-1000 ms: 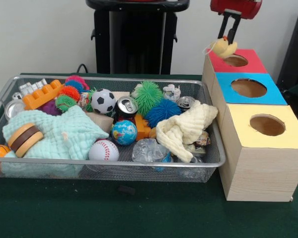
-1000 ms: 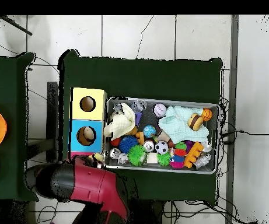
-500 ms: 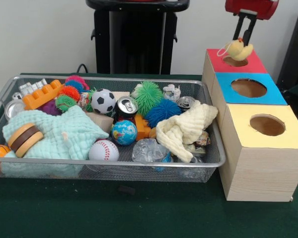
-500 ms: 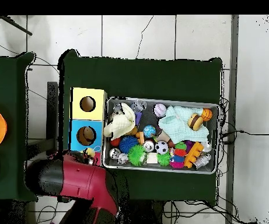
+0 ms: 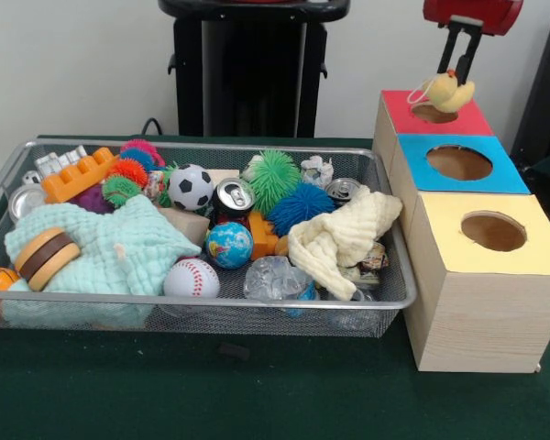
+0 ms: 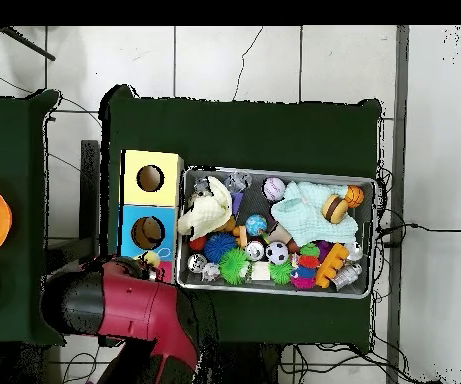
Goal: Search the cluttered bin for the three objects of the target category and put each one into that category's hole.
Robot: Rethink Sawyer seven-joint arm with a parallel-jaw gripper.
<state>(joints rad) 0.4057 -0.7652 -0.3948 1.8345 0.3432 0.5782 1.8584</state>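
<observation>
Up top, pincer (image 5: 456, 71) gripping duck (image 5: 447, 92), red hole (image 5: 435, 113) below

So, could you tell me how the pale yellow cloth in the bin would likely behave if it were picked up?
The pale yellow cloth lies crumpled in folds, so it is probably floppy and would drape and dangle. It looks light. One end hangs by the bin rim, so it may drag neighbours.

On the bench (image 5: 257, 403), the bin (image 5: 192, 307) fills the left and centre of the frame. The box with three holes (image 5: 481, 275) stands at right, touching it. My end effector (image 5: 458, 66) hangs at upper right.
</observation>
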